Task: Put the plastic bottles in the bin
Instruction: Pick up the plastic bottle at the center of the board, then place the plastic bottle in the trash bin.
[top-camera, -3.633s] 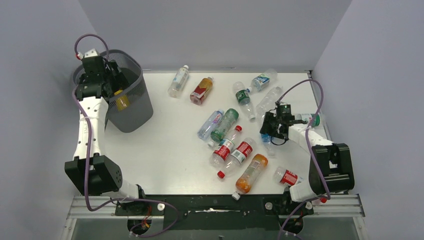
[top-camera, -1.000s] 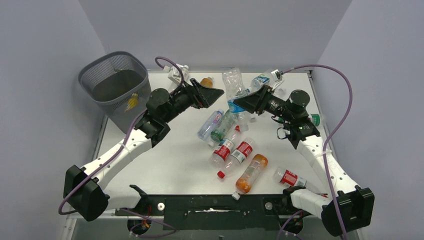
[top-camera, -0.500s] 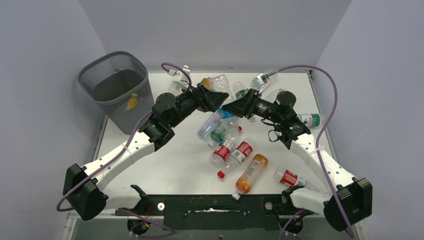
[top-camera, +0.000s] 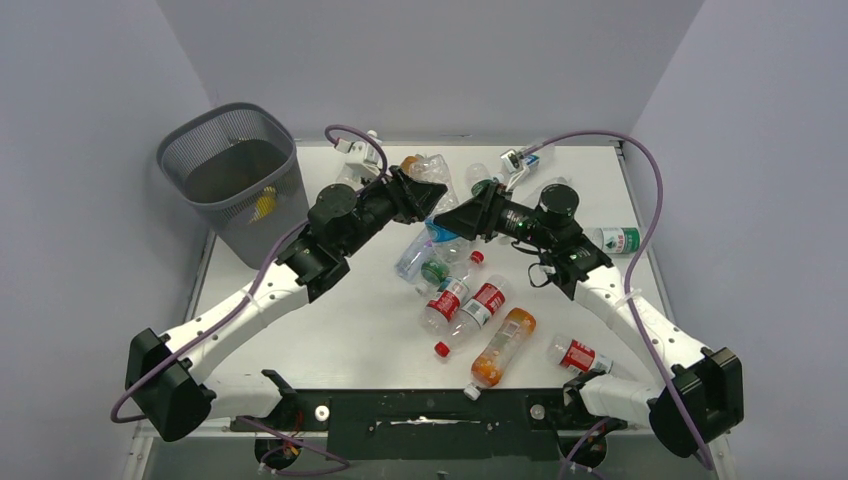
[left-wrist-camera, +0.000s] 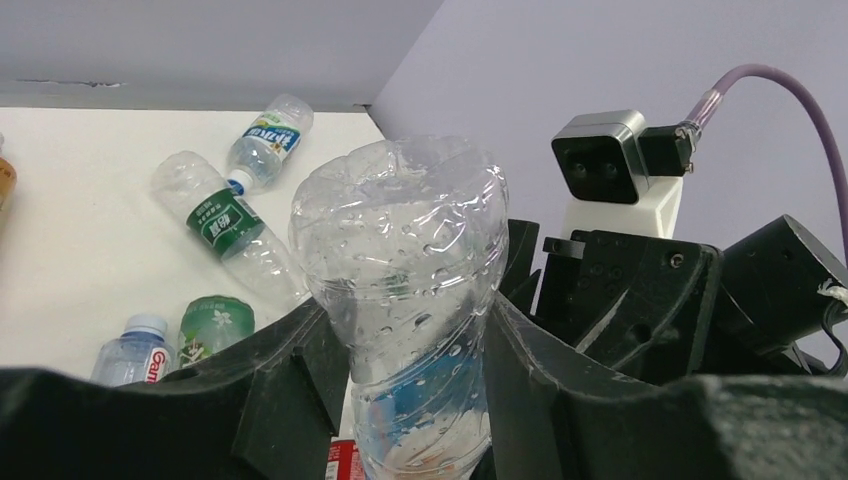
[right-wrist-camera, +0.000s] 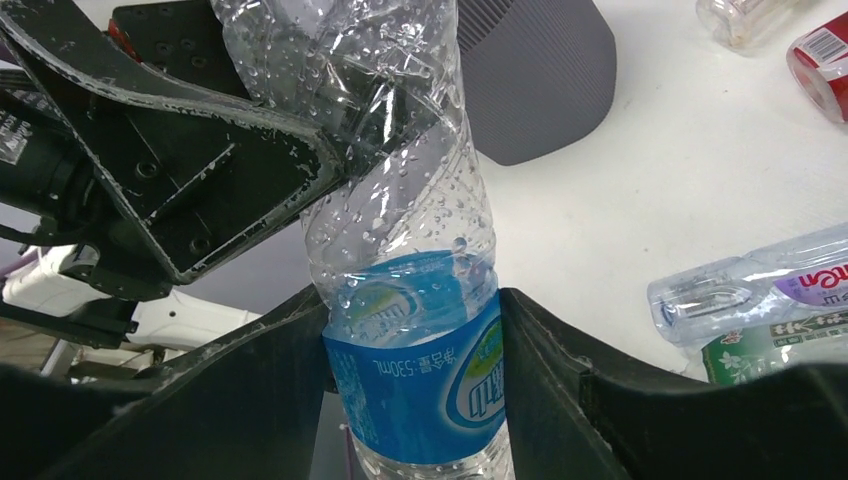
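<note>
Pinching one clear blue-labelled bottle: left fingers plus right fingers; one yellow bottle in bin.

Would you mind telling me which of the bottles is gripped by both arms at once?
The clear bottle with the blue label: the left gripper and the right gripper both clamp it, while every other bottle lies untouched.

The left arm and the right arm both stretch out, bent at the elbow, and meet at one bottle. The left fingers press on both sides of the bottle. The right fingers squeeze the bottle at its blue label.
</note>
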